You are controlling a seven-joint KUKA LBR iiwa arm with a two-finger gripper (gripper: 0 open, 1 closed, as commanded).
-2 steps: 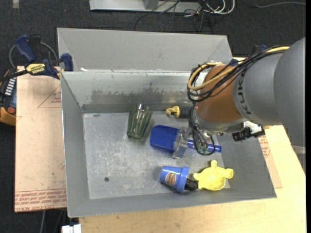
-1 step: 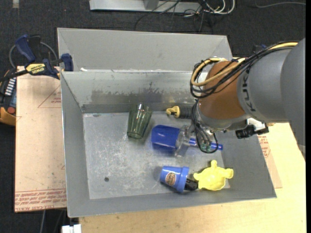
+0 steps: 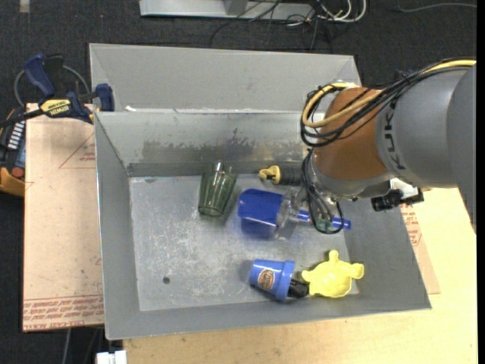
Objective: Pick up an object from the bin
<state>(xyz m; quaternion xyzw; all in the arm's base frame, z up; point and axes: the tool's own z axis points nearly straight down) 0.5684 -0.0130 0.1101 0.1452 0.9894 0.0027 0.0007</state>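
Grey metal bin [image 3: 163, 241], five loose items, nothing heaped. From the left: a green translucent tumbler [image 3: 216, 192] lies on its side near the back wall. Just right of it is a blue cup [image 3: 256, 212], also tipped, with what looks like a thin blue handle [image 3: 337, 224] running off to the right. A small yellow piece [image 3: 269, 174] sits behind the cup at the wall. Front centre: a blue cylinder [image 3: 271, 279] touches a yellow toy [image 3: 335, 276].

The arm [image 3: 356, 146] enters from the right. The jaws sit low at the blue cup's right edge, about where handle meets body. Open or closed: cannot tell — wrist and cables hide them.

Judgement: the blue cup is the candidate. For a sound grip, straddle the rim wall or the handle root, not the round body — that would likely roll. Close only once seated, lift straight up, keep clear of the tumbler.
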